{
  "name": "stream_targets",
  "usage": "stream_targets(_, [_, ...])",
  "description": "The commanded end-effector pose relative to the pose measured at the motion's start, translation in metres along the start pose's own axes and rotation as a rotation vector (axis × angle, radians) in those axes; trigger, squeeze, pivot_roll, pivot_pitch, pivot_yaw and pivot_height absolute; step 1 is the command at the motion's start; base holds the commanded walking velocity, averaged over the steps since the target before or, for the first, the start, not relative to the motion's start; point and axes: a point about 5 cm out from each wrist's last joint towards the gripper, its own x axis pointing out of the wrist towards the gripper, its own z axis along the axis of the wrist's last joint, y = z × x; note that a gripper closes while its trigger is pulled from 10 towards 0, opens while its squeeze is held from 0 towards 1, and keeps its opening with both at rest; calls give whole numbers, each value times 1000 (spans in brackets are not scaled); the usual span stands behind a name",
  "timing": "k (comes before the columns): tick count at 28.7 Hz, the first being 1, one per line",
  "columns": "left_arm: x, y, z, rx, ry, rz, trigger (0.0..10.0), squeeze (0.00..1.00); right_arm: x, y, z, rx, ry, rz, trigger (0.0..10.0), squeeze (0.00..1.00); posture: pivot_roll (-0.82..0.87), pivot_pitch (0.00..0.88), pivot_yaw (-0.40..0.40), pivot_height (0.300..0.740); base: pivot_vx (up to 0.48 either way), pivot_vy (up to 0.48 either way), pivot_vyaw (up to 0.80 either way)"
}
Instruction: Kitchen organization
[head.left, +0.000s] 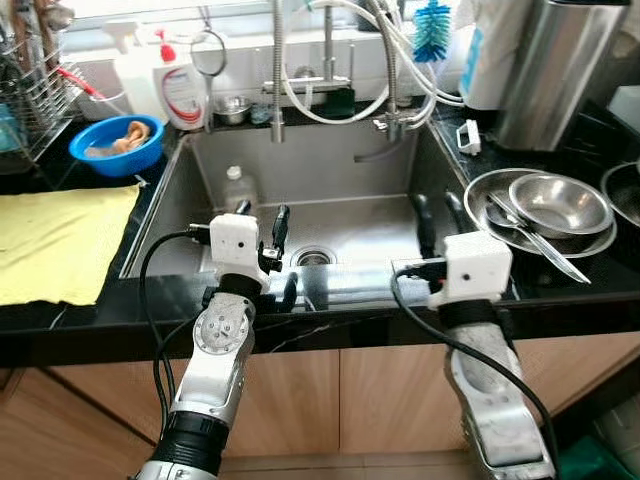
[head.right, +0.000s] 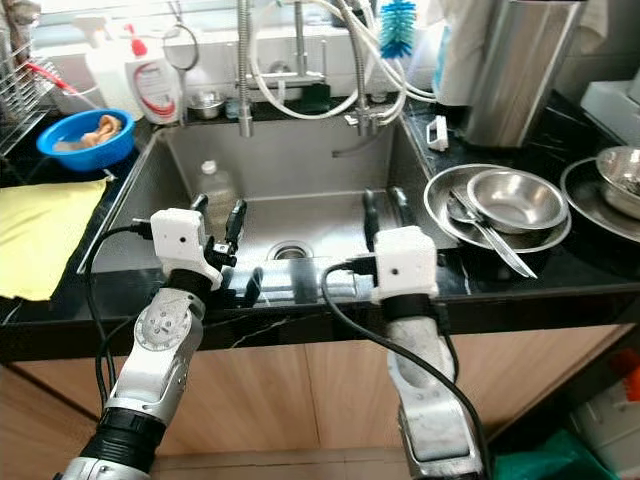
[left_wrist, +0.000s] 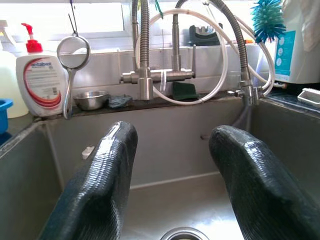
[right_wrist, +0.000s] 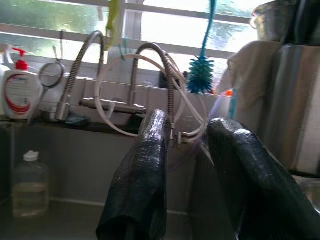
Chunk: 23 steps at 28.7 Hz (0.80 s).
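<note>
Facing sink (head.left: 180, 190), both arms raised over its front edge. Bottle (head.left: 236, 188) upright at back-left of the basin, long axis vertical, ahead and slightly left of left gripper (head.left: 262, 222); nearer that arm than right gripper (head.left: 438, 215). Left fingers (left_wrist: 100, 185) spread wide, holding and touching nothing. Right fingers (right_wrist: 137, 180) parted, empty. Likely next: right arm shifts right, toward the stacked metal bowls.

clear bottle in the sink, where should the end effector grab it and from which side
Probably around the body of the clear bottle, just below the white cap. It stands upright in the sink's back left corner, close to the left wall, so coming in level from the front or the drain side looks best. The left end effector, open above the sink's front part, is the nearer one.
</note>
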Motion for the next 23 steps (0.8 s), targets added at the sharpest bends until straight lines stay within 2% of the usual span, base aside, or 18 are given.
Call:
stream_targets(1, [0,1,0,10,0,5,10000,0,-6,-16,-2,31,43,-89,10000,0,-190,0,92,740,0,0,0])
stream_targets(8, [-1,1,-1,8,4,4,10000,0,-17,-23,-13,15,125,-122,10000,0,-193,0,92,740,0,0,0])
stream_targets(11, [-1,0,-2,8,6,6,10000,0,-24,-21,-21,0,170,-80,10000,0,-189,0,85,740,0,0,0])
stream_targets(13, [-2,1,-2,10,5,10,10000,0,-31,-27,-31,-50,249,-77,10000,0,-188,0,83,740,0,0,0])
stream_targets(16, [-2,2,-2,11,6,13,10000,0,-34,-36,-37,-48,297,-106,10000,0,-193,0,84,740,0,0,0])
stream_targets(23, [-2,1,-3,9,8,8,10000,0,-34,-40,-38,-59,313,-112,10000,0,-198,0,83,740,0,0,0])
